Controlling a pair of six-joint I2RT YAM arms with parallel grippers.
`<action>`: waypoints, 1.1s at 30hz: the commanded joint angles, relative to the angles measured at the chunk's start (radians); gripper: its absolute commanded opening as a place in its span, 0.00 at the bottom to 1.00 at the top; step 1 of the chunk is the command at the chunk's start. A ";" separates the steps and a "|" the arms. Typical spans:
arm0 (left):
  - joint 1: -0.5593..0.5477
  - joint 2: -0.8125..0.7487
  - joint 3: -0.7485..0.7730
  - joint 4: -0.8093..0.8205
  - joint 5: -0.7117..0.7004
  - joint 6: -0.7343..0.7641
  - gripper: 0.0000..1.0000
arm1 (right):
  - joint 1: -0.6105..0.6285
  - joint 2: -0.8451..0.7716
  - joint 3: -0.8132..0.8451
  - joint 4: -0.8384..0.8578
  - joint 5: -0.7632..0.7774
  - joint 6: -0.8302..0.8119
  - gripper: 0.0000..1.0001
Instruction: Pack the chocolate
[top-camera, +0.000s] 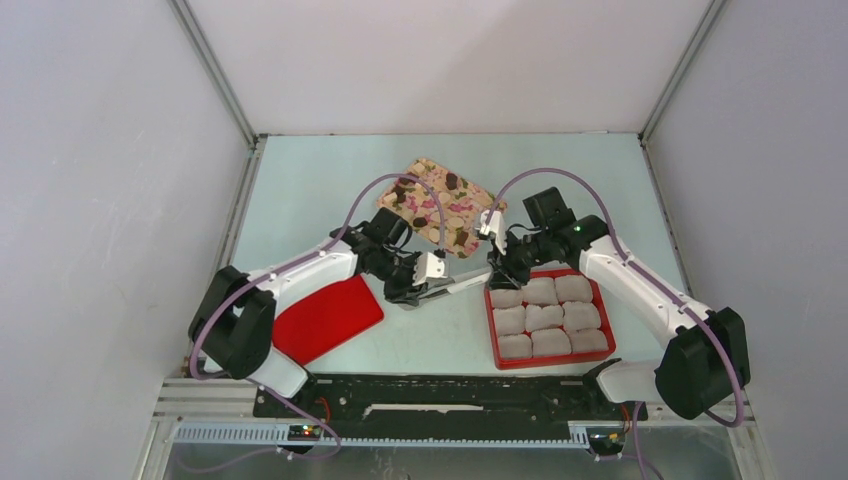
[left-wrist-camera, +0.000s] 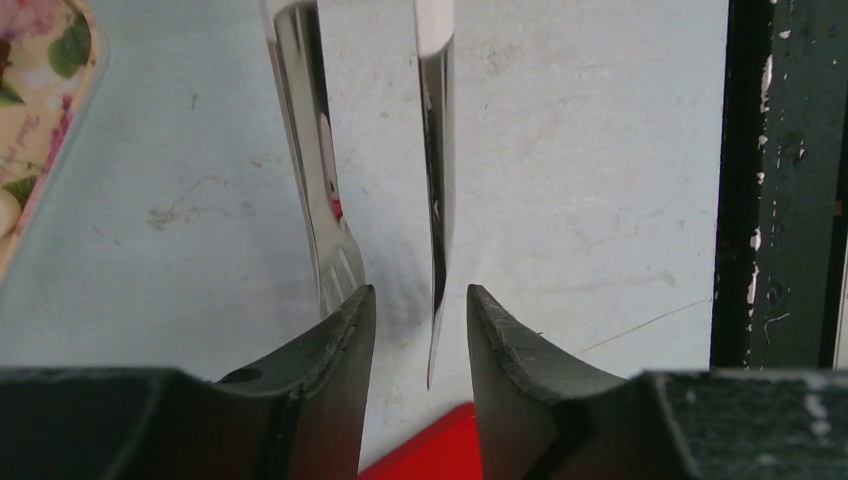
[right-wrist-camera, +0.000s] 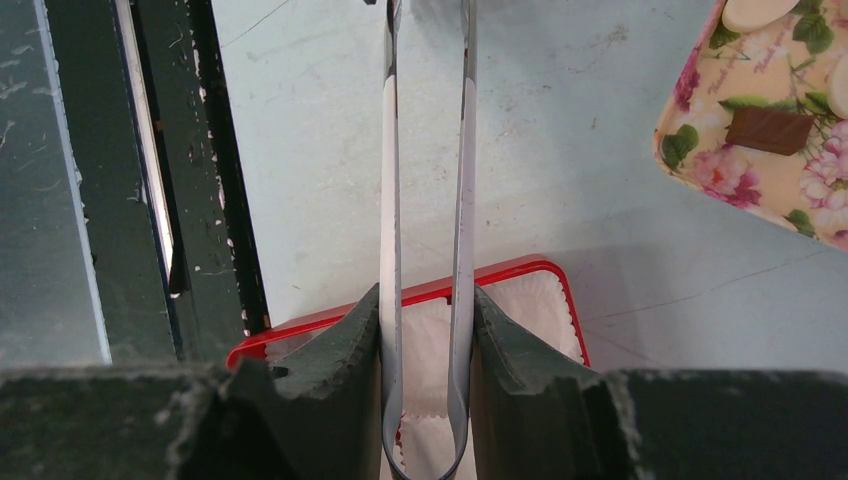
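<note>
The chocolate (top-camera: 452, 181) lies as small dark and pale lumps on a flowered tray (top-camera: 440, 205); one brown piece (right-wrist-camera: 768, 130) shows in the right wrist view. My right gripper (top-camera: 497, 272) (right-wrist-camera: 427, 300) is shut on the bent end of metal tongs (top-camera: 465, 283) (right-wrist-camera: 462, 180), above the red box (right-wrist-camera: 520, 270). The tongs' tips reach my left gripper (top-camera: 425, 290) (left-wrist-camera: 420, 295), which stands open. One blade (left-wrist-camera: 436, 180) hangs between its fingers without touching; the other blade (left-wrist-camera: 310, 150) runs past the outside of the left finger.
The red box (top-camera: 548, 318) at front right holds several crinkled white paper cups (top-camera: 540, 292). A red lid (top-camera: 325, 318) (left-wrist-camera: 430, 450) lies at front left beside the left arm. A black rail (top-camera: 450, 400) runs along the near edge.
</note>
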 joint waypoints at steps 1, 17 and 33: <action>0.000 0.018 0.056 -0.094 -0.062 0.017 0.42 | -0.006 -0.022 0.025 0.016 -0.033 -0.004 0.28; 0.000 0.072 0.076 -0.142 -0.121 0.011 0.05 | -0.007 -0.012 0.020 0.008 -0.032 -0.011 0.29; 0.002 -0.025 0.124 -0.267 -0.159 0.075 0.00 | 0.028 -0.109 -0.025 -0.016 0.027 -0.102 0.92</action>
